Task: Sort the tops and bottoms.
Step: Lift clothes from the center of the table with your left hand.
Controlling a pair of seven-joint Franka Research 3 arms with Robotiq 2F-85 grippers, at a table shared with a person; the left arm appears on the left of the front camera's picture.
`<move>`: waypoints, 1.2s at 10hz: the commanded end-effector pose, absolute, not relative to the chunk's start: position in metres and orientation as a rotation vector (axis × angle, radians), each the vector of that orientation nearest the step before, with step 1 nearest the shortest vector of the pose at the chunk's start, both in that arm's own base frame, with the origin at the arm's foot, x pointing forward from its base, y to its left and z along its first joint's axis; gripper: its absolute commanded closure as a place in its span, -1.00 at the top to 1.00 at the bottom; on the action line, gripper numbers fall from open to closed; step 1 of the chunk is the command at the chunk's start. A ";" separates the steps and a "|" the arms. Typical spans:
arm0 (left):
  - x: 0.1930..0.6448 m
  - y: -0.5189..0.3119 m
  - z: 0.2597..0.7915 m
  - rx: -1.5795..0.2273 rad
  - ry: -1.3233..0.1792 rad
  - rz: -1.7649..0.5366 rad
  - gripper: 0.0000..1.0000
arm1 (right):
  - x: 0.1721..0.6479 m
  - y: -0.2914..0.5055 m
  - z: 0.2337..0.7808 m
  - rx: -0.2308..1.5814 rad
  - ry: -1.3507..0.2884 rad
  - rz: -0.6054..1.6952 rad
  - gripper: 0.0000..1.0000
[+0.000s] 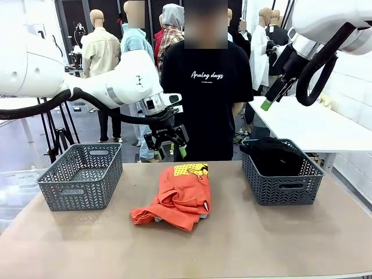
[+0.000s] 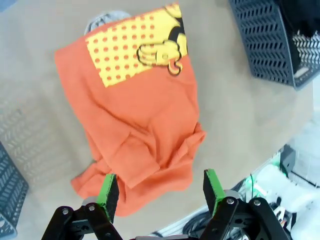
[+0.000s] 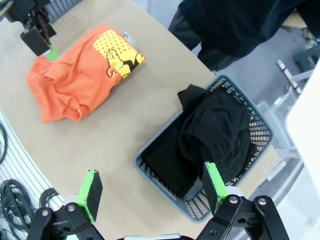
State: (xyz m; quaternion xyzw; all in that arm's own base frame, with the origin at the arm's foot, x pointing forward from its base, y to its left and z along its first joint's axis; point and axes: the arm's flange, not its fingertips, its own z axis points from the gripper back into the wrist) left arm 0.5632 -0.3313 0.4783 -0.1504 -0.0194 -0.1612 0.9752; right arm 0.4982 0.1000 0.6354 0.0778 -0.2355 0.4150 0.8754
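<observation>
Hovering over the middle of the table, the left gripper has its green pads wide apart and holds nothing. It points down at the orange T-shirt but does not touch it.

The right gripper is raised high over the right end of the table. Its jaws are also apart and hold nothing.

Progress, as far as visible:
- Bottoms: the black garment lies already in the right basket, near the far right corner. It is bunched up, w/ part of it draped on the rim. I judge this part done.
- Tops: not yet sorted. The orange T-shirt lies crumpled in the table's middle, its yellow print toward the far edge. A bit of light grey cloth peeks out from under its far side; probably this is the grey shirt, but most of it is hidden.
- The left basket, near the far left corner, shows nothing inside.

So approx. one group is finished and two tops remain. The next pick is likely the orange T-shirt, by the left gripper.
</observation>
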 end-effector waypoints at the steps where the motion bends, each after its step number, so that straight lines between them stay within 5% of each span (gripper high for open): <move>1: 0.569 -0.360 0.446 -0.340 -0.126 -0.238 0.76 | 0.500 0.101 0.636 0.161 -0.490 0.869 1.00; 7: 0.576 -0.412 0.423 0.057 -0.373 -0.012 0.76 | 0.500 0.101 0.636 0.161 -0.490 0.869 1.00; 12: 0.581 -0.384 0.397 0.009 -0.237 0.044 0.76 | 0.500 0.101 0.636 0.161 -0.490 0.869 1.00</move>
